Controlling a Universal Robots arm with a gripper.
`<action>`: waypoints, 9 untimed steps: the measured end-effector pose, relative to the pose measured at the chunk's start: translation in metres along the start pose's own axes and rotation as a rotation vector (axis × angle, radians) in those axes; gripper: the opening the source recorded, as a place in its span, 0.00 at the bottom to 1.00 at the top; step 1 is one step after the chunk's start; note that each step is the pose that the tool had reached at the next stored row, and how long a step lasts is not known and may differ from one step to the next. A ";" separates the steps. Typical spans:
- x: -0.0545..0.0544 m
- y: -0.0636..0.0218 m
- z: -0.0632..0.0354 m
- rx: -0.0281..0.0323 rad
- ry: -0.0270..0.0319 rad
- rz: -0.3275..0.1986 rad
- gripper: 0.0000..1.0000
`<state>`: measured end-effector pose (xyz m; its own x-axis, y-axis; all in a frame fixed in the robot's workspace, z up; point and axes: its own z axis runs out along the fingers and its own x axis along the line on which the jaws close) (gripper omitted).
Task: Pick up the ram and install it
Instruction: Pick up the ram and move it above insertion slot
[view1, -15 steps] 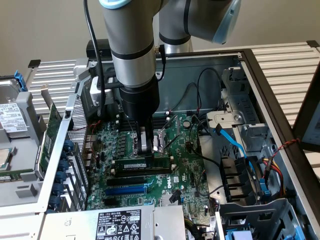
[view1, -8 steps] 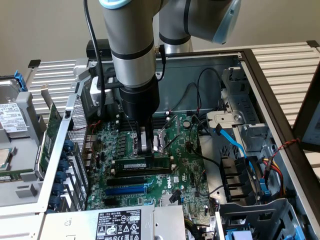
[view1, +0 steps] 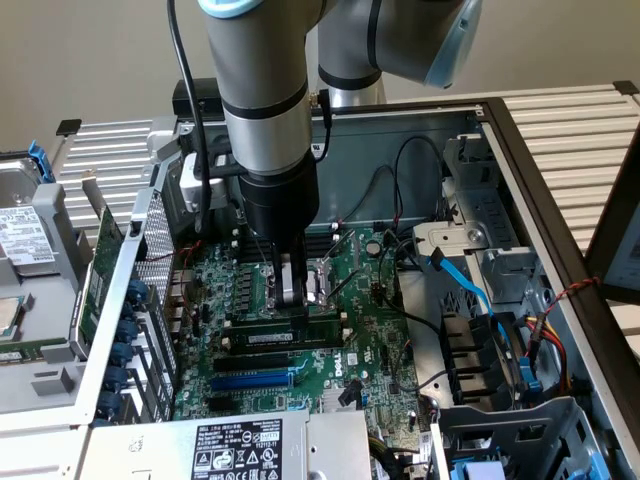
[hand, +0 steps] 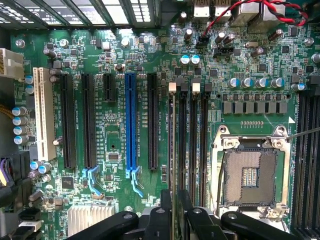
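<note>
Wrist view: ram (hand: 173, 142) upright in slot (hand: 173, 88), directly under claw (hand: 175, 207).

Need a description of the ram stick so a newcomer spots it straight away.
Inside the open computer case, find the green motherboard and the long memory slots beside the CPU socket. The ram is the thin green stick with a white label standing in the slot under the gripper; neighbouring slots are bare black.

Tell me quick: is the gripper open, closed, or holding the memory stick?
Gripper: cannot tell whether it is open or closed; it sits right at the memory stick.
</note>
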<state>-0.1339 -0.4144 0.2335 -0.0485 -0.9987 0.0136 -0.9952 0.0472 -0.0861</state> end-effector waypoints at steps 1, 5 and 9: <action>0.000 0.0000 0.0000 0.0000 0.0000 0.000 0.21; 0.000 0.0005 -0.0001 0.0002 0.0000 0.000 0.21; 0.000 0.0016 -0.0001 0.0012 0.0032 0.000 0.21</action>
<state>-0.1354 -0.4144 0.2335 -0.0487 -0.9987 0.0168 -0.9951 0.0470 -0.0874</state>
